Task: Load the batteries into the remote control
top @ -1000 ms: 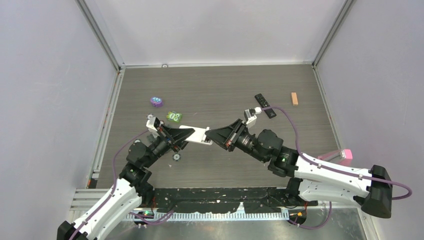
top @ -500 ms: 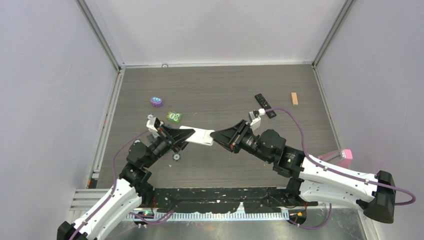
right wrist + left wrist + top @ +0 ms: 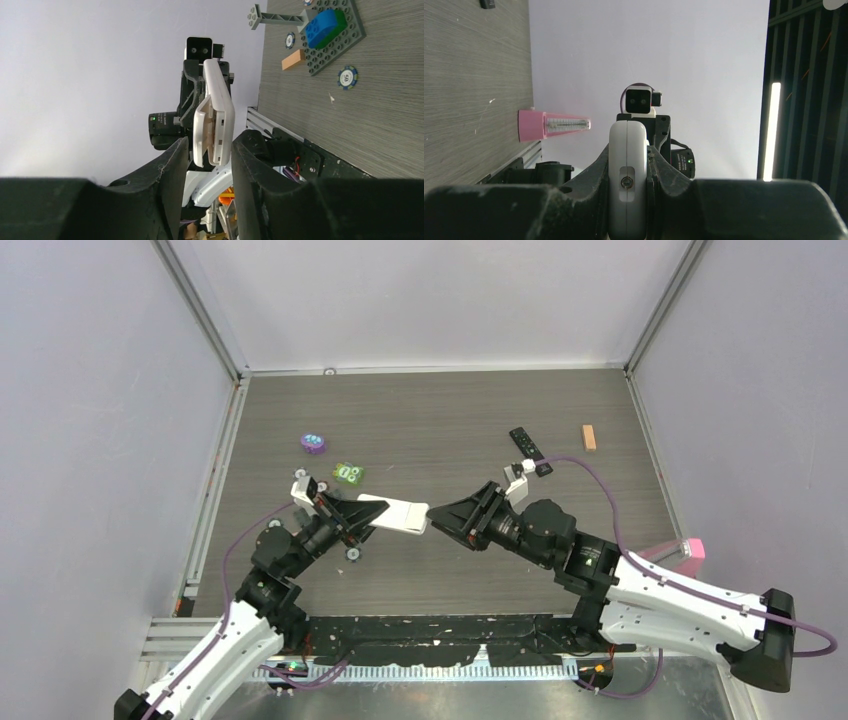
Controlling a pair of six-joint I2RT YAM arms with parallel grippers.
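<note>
My left gripper [image 3: 372,511] is shut on a white remote [image 3: 398,513] and holds it level above the table, its free end pointing right. In the left wrist view the remote [image 3: 627,170] stands edge-on between the jaws. My right gripper [image 3: 434,516] is open at that free end. In the right wrist view the remote [image 3: 220,115] shows just beyond my fingertips [image 3: 182,150], with gaps on both sides, and its back cover [image 3: 201,131] is lifted partly off. A black remote [image 3: 530,450] lies at the back right. No batteries are visible.
A purple toy [image 3: 313,444] and a green piece [image 3: 348,473] lie at the back left. A small disc [image 3: 353,554] lies under the left arm. A wooden block [image 3: 589,437] sits far right and a pink object [image 3: 692,548] at the right edge. A brick plate [image 3: 327,30] and chips [image 3: 347,76] show on the table.
My right gripper has drawn back to the right, from overlapping the remote's end to just at its tip. The left gripper and remote have barely moved.
</note>
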